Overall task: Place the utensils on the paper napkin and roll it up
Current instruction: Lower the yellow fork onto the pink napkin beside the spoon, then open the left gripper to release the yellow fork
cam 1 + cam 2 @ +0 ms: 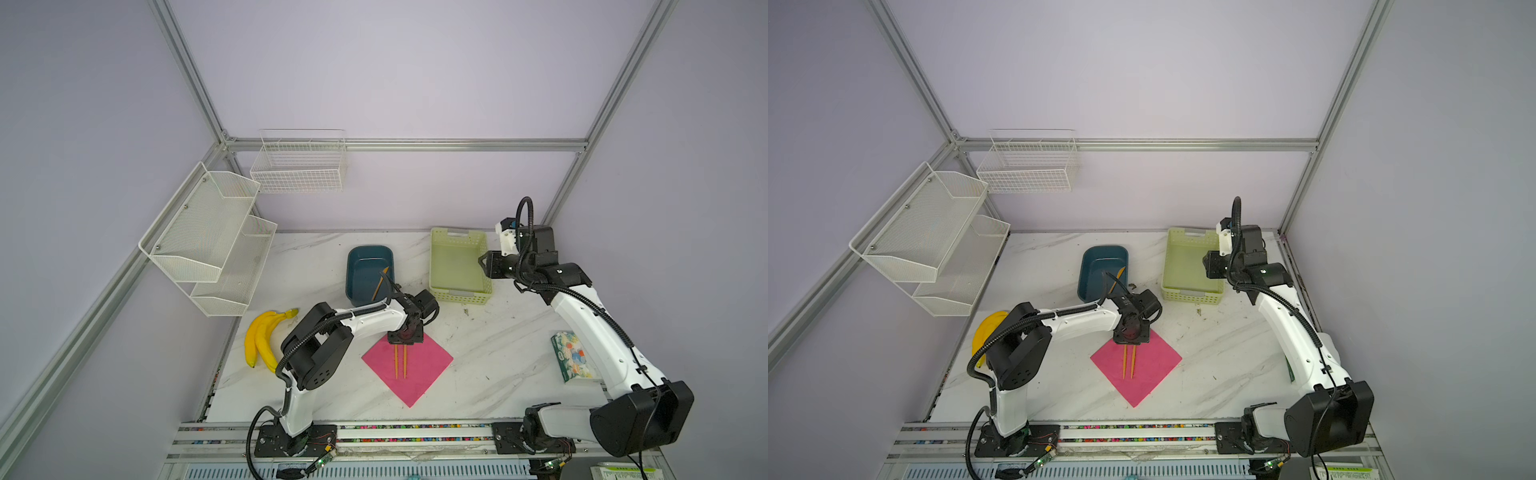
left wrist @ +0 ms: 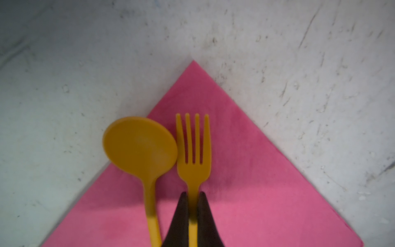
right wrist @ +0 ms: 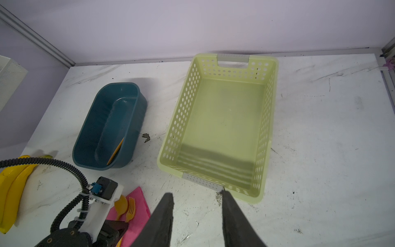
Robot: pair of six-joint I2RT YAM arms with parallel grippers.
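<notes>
Two of three utensils (image 1: 405, 361) lie on the paper napkin (image 2: 245, 171): fork (image 2: 193, 149), handle pinched between the closed left jaws; spoon (image 2: 140, 145), just beside them.
Step, as judged: setting down the fork. Next: release, then fetch the knife (image 3: 115, 153).
Blue tub (image 3: 85, 128), beyond the left jaws: knife only.
Green basket (image 3: 183, 107), just ahead of the right jaws: empty.
Right jaws: parted, holding nothing.

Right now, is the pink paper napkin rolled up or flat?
Flat: the pink paper napkin lies spread out with orange plastic spoon and fork on top.
</notes>
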